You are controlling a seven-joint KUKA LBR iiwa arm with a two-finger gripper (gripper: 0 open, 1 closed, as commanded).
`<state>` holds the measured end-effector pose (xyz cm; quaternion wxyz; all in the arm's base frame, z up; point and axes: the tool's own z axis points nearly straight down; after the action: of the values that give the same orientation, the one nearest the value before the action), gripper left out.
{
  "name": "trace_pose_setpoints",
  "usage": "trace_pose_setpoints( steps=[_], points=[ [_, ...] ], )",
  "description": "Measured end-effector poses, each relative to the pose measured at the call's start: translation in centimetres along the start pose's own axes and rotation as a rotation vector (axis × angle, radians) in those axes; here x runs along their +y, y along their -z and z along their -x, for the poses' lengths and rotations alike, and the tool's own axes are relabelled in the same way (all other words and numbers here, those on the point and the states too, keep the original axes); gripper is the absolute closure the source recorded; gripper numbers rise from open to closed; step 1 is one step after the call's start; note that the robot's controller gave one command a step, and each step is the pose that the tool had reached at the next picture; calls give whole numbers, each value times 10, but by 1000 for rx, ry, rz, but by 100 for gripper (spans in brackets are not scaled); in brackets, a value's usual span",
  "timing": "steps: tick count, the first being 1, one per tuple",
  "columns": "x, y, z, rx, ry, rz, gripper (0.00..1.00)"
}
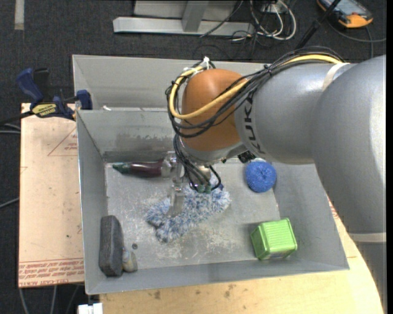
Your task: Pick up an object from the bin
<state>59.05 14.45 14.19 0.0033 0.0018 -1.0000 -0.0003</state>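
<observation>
1. The blue-and-white shaggy cloth (184, 214) lies crumpled in the middle of the grey metal bin (92, 184), spread from the centre toward the front left.
2. The gripper (183, 184) hangs right over the cloth's back edge and reaches down to its pile. Whether the pincer is apart or together I cannot tell.
3. Above it sit the round orange wrist cover (209, 104), looped with black and yellow cables, and the thick silver arm (313, 104), which comes in from the right.
4. Behind and left of the gripper, a dark maroon and green stick-shaped thing (142, 168) lies along the back wall.
5. A fuzzy blue ball (261, 176) rests to the right, apart from the cloth.
6. A bright green ribbed block (274, 238) stands at the front right.
7. A long dark grey stone-like bar (111, 245) lies at the front left, with a small pale pebble (129, 264) touching it.
8. The bin floor is scuffed and flecked with pale scratches.
9. Around the bin is dark carpet (37, 37), with loose cables (276, 18) at the top.
</observation>
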Motion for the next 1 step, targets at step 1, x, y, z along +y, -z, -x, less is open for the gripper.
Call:
trace_pose_setpoints(
  steps=[1],
  points=[
    [-1, 5, 2, -7, -3, 1, 0]
  ],
)
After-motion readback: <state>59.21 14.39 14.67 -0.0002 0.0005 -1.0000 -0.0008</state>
